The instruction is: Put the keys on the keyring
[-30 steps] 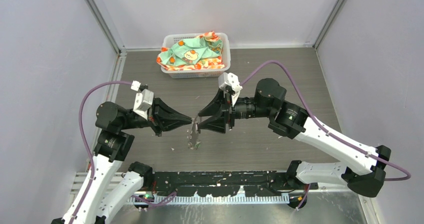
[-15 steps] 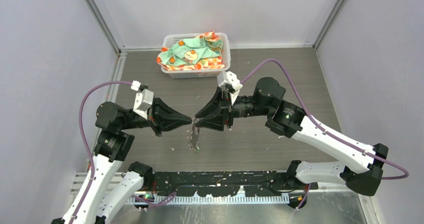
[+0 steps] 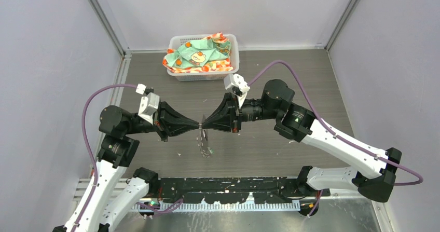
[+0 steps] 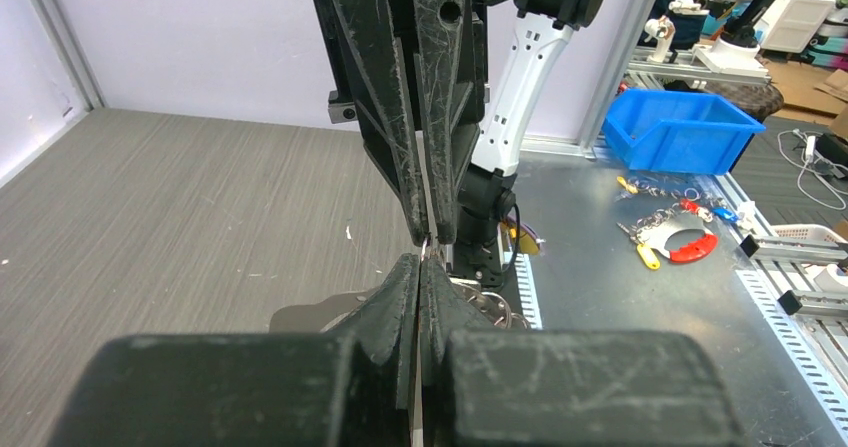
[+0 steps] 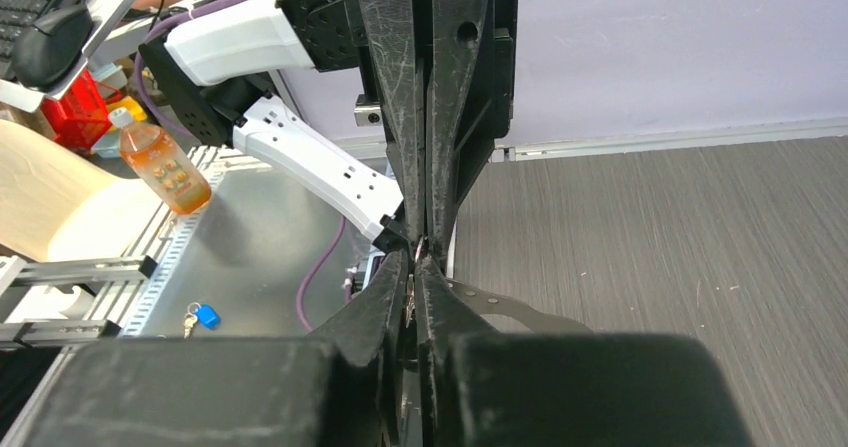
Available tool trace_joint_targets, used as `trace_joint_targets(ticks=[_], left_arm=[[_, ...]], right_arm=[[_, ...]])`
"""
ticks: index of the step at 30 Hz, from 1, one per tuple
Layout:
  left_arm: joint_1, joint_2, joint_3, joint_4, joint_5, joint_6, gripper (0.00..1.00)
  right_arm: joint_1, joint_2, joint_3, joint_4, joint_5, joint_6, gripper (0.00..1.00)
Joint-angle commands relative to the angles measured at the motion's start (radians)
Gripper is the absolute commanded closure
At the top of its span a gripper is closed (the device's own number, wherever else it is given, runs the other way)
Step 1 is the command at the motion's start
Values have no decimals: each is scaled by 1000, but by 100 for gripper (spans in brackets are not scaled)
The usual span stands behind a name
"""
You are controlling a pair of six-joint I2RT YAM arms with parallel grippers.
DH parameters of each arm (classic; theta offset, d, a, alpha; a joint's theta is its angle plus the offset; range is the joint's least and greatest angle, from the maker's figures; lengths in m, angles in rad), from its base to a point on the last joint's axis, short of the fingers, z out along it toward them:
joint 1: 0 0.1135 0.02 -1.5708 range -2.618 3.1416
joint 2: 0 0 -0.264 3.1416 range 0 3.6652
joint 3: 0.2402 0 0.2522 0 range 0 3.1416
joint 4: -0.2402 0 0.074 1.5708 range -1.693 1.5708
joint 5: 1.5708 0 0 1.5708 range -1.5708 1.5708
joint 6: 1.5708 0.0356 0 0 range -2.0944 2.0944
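Note:
My two grippers meet tip to tip above the middle of the table. The left gripper (image 3: 199, 123) is shut, with a thin silver strip pinched between its fingers (image 4: 405, 287). The right gripper (image 3: 204, 124) has closed to a narrow slit with a small metal piece in it (image 5: 410, 292). From that meeting point the silver-grey keyring (image 3: 204, 142) dangles as a narrow bundle, and some of its small rings (image 4: 487, 310) show behind the left fingers. I cannot make out the keys as separate things in that bundle.
A white basket (image 3: 232, 62) holding a patterned cloth (image 3: 200, 53) stands at the back of the table. A black rail (image 3: 233, 182) runs along the near edge. Off the table are a blue bin (image 4: 675, 127) and an orange bottle (image 5: 165, 167).
The right gripper has closed from wide apart to nearly together at the left gripper's tips. The left gripper has stayed shut and still, and the hanging bundle swung slightly.

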Motion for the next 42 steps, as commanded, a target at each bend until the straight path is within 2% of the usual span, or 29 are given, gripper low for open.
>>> trace_joint_targets(ticks=[1, 4, 7, 13, 19, 25, 29, 35, 36, 39, 42], left_arm=[[-3, -6, 49, 29, -22, 2, 100], [-3, -4, 49, 28, -23, 5, 100], [-3, -4, 46, 22, -23, 15, 100], [-3, -4, 33, -22, -15, 54, 100], [-3, 30, 43, -83, 41, 85, 79], [-3, 82, 84, -171, 129, 134, 73], [-3, 119, 133, -321, 163, 252, 73], [-3, 139, 157, -386, 193, 309, 87], [-3, 139, 161, -420, 198, 343, 89], [-3, 142, 188, -655, 162, 560, 89], [-3, 152, 182, -849, 135, 773, 90]], right_arm=[[-1, 5, 30, 10, -19, -10, 90], [-1, 13, 47, -34, -17, -17, 92], [-1, 22, 63, -55, 0, -17, 99], [-1, 31, 110, -142, 42, -26, 99], [-1, 63, 198, -285, 35, -46, 99], [-2, 112, 289, -423, 17, -55, 99], [-2, 141, 349, -516, 10, -90, 99], [-1, 169, 399, -574, 14, -105, 99], [-1, 170, 399, -575, 15, -105, 99], [-2, 161, 358, -579, 62, -125, 99], [-1, 114, 245, -541, 161, -133, 81]])
